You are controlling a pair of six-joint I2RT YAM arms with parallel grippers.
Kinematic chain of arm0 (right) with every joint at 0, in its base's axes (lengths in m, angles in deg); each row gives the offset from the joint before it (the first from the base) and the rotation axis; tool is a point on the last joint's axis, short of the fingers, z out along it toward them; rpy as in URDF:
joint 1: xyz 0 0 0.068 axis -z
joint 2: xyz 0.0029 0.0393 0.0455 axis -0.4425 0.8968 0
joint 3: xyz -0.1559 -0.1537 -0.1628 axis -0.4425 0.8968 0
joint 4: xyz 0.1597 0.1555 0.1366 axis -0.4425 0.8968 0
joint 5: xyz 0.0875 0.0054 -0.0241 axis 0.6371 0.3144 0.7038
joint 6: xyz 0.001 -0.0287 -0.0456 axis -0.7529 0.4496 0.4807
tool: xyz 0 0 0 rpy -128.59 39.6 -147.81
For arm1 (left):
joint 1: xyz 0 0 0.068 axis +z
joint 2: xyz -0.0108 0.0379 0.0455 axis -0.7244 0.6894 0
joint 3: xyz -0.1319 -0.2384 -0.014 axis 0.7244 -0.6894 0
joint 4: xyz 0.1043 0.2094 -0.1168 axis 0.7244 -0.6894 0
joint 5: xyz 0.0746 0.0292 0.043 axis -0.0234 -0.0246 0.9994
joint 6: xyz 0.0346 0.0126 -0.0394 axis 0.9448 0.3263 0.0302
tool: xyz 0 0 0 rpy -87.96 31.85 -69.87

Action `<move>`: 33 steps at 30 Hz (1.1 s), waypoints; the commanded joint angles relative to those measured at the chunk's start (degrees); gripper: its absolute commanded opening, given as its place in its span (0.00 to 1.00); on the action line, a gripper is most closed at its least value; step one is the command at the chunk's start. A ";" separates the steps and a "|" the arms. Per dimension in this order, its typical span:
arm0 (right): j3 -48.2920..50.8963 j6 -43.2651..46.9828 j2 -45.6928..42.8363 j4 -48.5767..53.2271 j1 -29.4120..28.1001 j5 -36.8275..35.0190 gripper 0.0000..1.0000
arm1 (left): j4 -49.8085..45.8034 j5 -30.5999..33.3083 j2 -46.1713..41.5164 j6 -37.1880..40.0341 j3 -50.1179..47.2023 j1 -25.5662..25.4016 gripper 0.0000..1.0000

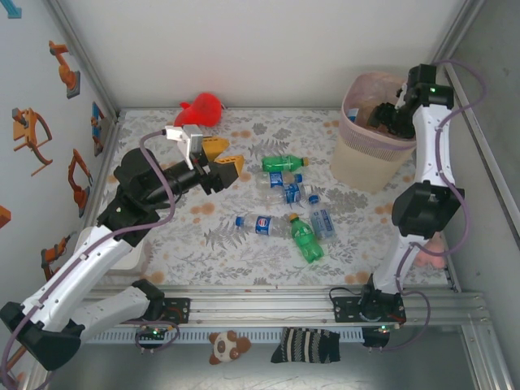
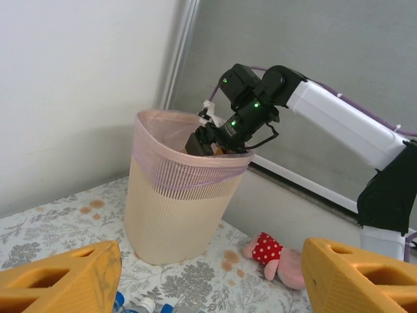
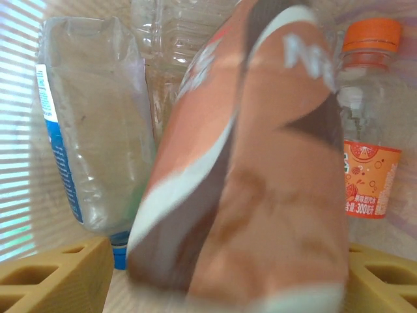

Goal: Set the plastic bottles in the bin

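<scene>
Several plastic bottles lie in the middle of the table: a green one (image 1: 284, 163), a clear blue-labelled one (image 1: 260, 223) and another green one (image 1: 306, 240) among them. My left gripper (image 1: 223, 162) (image 2: 212, 257) hovers just left of them, open and empty. The beige bin (image 1: 351, 130) (image 2: 176, 208) stands at the far right. My right gripper (image 1: 380, 114) (image 2: 199, 140) (image 3: 228, 261) reaches into its mouth, fingers wide apart. A blurred orange-and-brown labelled bottle (image 3: 260, 163) sits loose between them. Inside lie a clear blue-labelled bottle (image 3: 85, 143) and an orange-capped one (image 3: 368, 130).
A red plush toy (image 1: 201, 110) rests at the back wall. A pink plush in a red dotted dress (image 2: 277, 254) (image 1: 431, 248) lies by the right wall, behind my right arm. Walls close the table on three sides.
</scene>
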 commanded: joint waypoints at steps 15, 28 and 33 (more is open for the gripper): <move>-1.58 -1.84 -11.01 0.66 0.41 0.71 0.76 | -12.08 16.26 8.14 -18.22 1.22 0.95 0.73; 2.16 -2.76 -17.04 -1.89 0.33 2.26 0.75 | -34.39 28.50 20.68 -49.17 8.50 2.80 0.61; 2.77 -2.59 -17.92 -2.42 0.34 2.51 0.75 | -41.48 26.15 24.24 -60.09 9.60 4.03 0.62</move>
